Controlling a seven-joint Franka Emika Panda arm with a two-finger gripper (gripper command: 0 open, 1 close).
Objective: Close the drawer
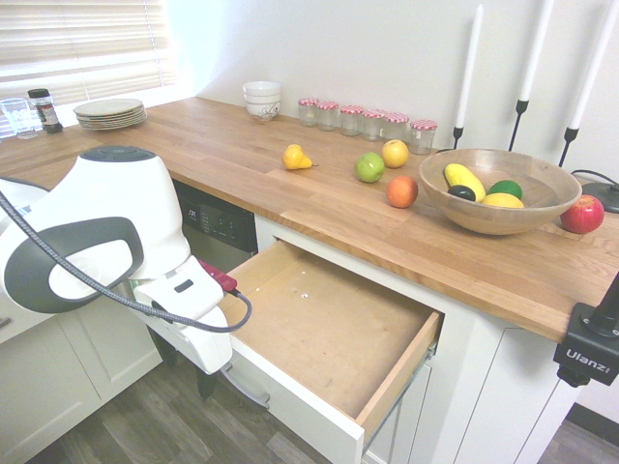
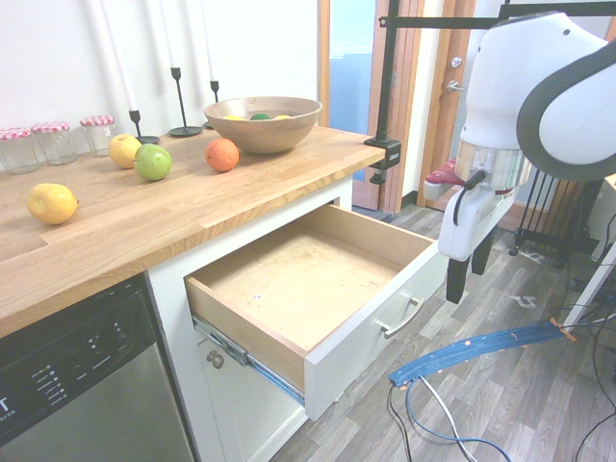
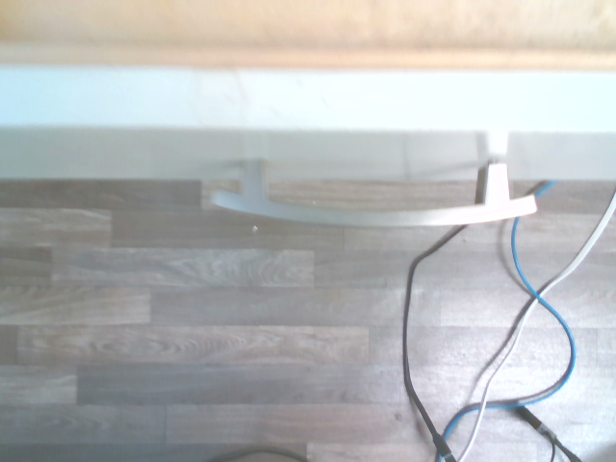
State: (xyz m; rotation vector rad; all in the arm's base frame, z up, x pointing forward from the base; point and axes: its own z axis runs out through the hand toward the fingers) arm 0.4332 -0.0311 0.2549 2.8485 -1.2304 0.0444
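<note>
Kitchen walls are white, and a long wooden counter (image 1: 290, 184) runs along them over white cupboards and a grey wood floor (image 2: 500, 404). Under the counter, the drawer (image 1: 319, 329) sticks far out. It is wide and shallow, with pale wood inside and nothing in it. Its white front faces the floor side, and its thin silver handle (image 3: 371, 207) shows up close in my wrist view. I am the white arm, and I hang just in front of that drawer front. My gripper (image 2: 466, 268) points straight down beside the front, near the handle, not touching it. My two dark fingers (image 2: 452, 274) are spread wide apart and hold nothing. On the counter sits a big wooden bowl (image 1: 498, 188) with fruit in it. Beside the bowl lies a red apple (image 1: 581, 214). Closer to the middle are an orange (image 1: 401, 191), a green apple (image 1: 369, 167), a yellow apple (image 1: 394, 153) and a yellow pear (image 1: 296, 158). Small jars (image 1: 368, 118) with red lids stand by the wall.
</note>
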